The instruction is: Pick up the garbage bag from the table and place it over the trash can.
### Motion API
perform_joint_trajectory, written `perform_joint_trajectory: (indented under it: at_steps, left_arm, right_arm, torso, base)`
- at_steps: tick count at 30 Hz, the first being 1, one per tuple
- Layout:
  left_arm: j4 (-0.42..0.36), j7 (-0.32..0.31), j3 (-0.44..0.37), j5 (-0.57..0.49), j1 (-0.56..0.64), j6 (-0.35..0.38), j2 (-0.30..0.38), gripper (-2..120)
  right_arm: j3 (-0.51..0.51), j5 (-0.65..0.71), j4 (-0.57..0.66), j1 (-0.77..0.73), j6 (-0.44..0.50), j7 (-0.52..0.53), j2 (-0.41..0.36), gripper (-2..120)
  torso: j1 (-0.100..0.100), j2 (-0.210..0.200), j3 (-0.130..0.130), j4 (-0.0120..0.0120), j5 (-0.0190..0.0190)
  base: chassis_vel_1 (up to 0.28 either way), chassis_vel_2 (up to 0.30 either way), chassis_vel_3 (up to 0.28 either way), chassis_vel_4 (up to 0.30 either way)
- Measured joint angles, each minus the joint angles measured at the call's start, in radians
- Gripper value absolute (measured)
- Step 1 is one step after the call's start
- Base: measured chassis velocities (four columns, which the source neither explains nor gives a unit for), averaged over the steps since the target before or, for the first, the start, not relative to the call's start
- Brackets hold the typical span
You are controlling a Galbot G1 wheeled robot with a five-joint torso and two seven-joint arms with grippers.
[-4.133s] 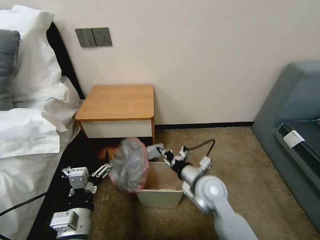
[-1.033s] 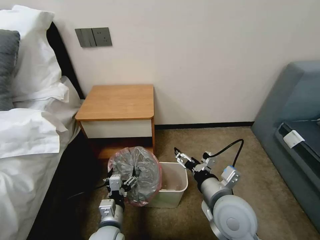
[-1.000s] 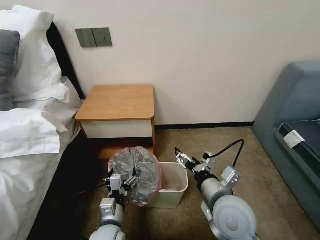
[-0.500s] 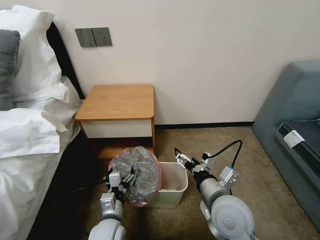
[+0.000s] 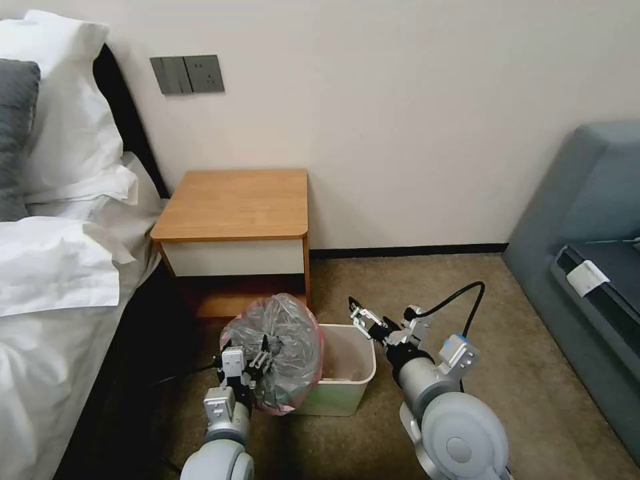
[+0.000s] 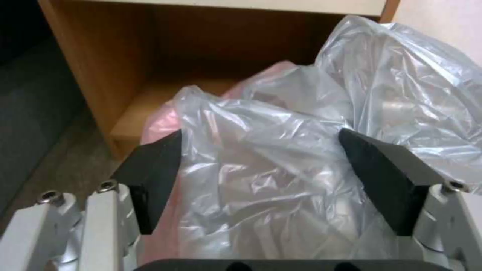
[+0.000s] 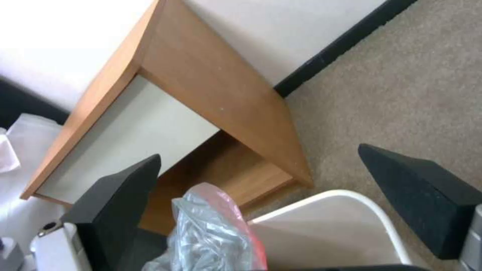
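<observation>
The garbage bag [image 5: 277,347], crinkled grey film with a pinkish-red rim, hangs bunched over the left side of the beige trash can [image 5: 353,390] on the carpet. My left gripper [image 5: 247,359] stands open right against the bag. In the left wrist view the bag [image 6: 266,165] billows between its spread fingers [image 6: 150,177]. My right gripper [image 5: 358,312] hovers open over the can's far right corner, holding nothing. Its wrist view looks down on the can rim [image 7: 326,197] and the bag [image 7: 211,229]. The table [image 5: 233,200], a wooden nightstand, stands just behind the can with a bare top.
A bed with white linen [image 5: 53,267] lies along the left. A grey sofa [image 5: 587,253] stands at the right. The wall with a black skirting [image 5: 407,252] runs behind. Open carpet [image 5: 427,280] lies between the nightstand and the sofa.
Four seconds ago my right gripper held the bag beside the can while the left sat far left. Since then the right has let go and backed off; the left has moved up against the bag.
</observation>
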Motion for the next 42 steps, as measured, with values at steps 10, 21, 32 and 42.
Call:
perform_joint_trajectory:
  at_steps: [10,21,32,42]
  left_arm:
    - [0.016,0.0,0.025,0.003,-0.012,0.004,-0.001,80]
    - [0.027,0.001,0.041,0.008,-0.014,0.005,0.003,80]
    - [-0.034,-0.063,0.088,-0.04,-0.012,0.125,0.024,80]
    - [-0.054,-0.136,0.091,-0.149,-0.078,0.235,0.108,79]
  right_arm:
    - [0.011,-0.003,0.003,-0.008,0.003,0.0,0.002,100]
    - [0.013,-0.01,-0.013,-0.011,0.01,-0.001,0.009,100]
    - [0.011,-0.01,-0.019,-0.007,0.011,-0.001,0.012,100]
    - [0.01,-0.018,-0.029,-0.013,0.014,-0.001,0.02,100]
  torso:
    - [0.0,0.0,0.0,0.0,0.0]
    - [0.0,0.0,0.0,-0.0001,0.0011]
    - [0.0,0.0,0.0,0.0003,-0.003]
    - [0.0,0.0,0.0,0.0001,-0.0009]
  base:
    - [0.0,0.0,0.0,0.0]
    - [0.0,0.0,0.0,0.0]
    - [0.0,0.0,0.0,0.0]
    - [0.0,0.0,0.0,0.0]
